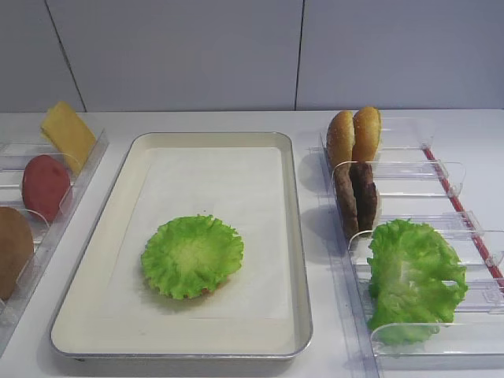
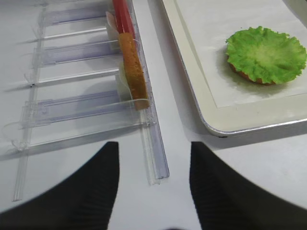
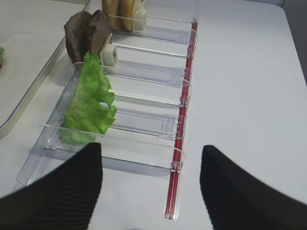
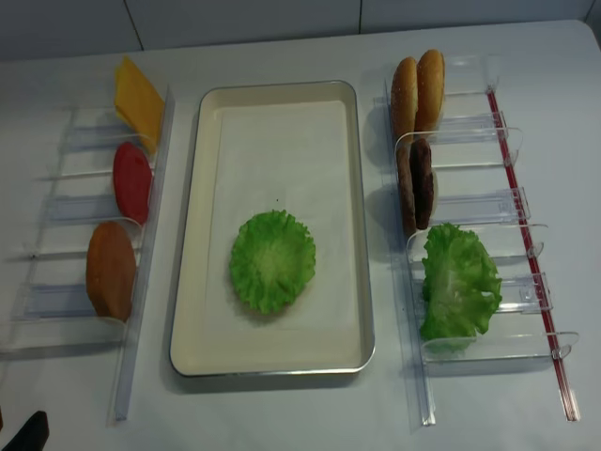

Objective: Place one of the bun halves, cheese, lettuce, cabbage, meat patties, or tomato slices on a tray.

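Note:
The silver tray [image 1: 295, 236] with its white liner sits mid-table. On it lies the frilly lettuce [image 1: 191, 256], resting on a bun half [image 2: 249, 78] whose brown edge peeks out. The left rack holds cheese [image 1: 67, 134], a tomato slice [image 1: 45, 185] and a bun half [image 1: 12, 248]. Two bun halves [image 1: 353, 135], two meat patties [image 1: 357, 197] and the bulky cabbage [image 1: 413, 276] stand in the right rack. My left gripper [image 2: 153, 146] is open and empty above the left rack's near end. My right gripper [image 3: 151, 146] is open and empty by the right rack's near end.
The clear left rack [image 4: 56, 310] and clear right rack [image 4: 498, 352] flank the tray. A red strip [image 3: 181, 120] runs along the right rack's outer side. White table surrounds everything; a grey wall stands behind.

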